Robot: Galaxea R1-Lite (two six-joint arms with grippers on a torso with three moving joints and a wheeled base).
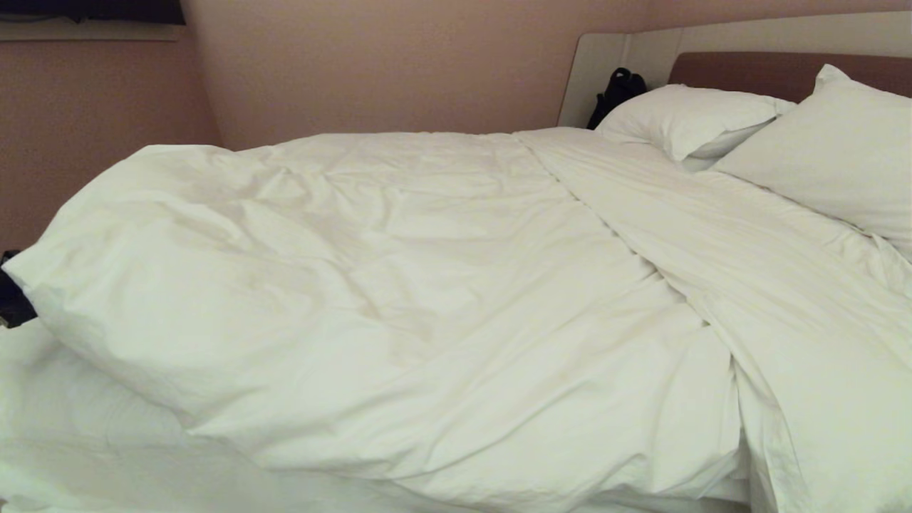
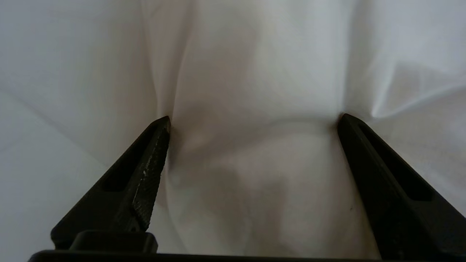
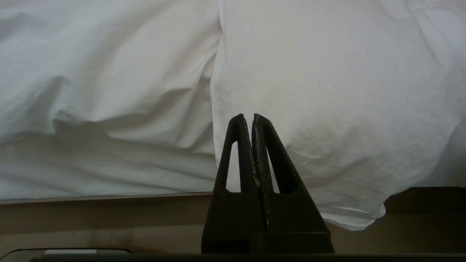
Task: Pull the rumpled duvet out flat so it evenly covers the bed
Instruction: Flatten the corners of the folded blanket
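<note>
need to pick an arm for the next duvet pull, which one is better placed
Left, probably: the left gripper is open with both tips against the duvet. The right gripper is shut, off the cloth.

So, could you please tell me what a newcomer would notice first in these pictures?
The big rumpled white duvet fills the bed, bunched in a puffy heap toward the foot. Two pillows lean at the headboard, with a black bag beside them. Close up, the left claw stands wide open with its tips pressed into white cloth, while the right claw is shut at the bed's edge.
</note>
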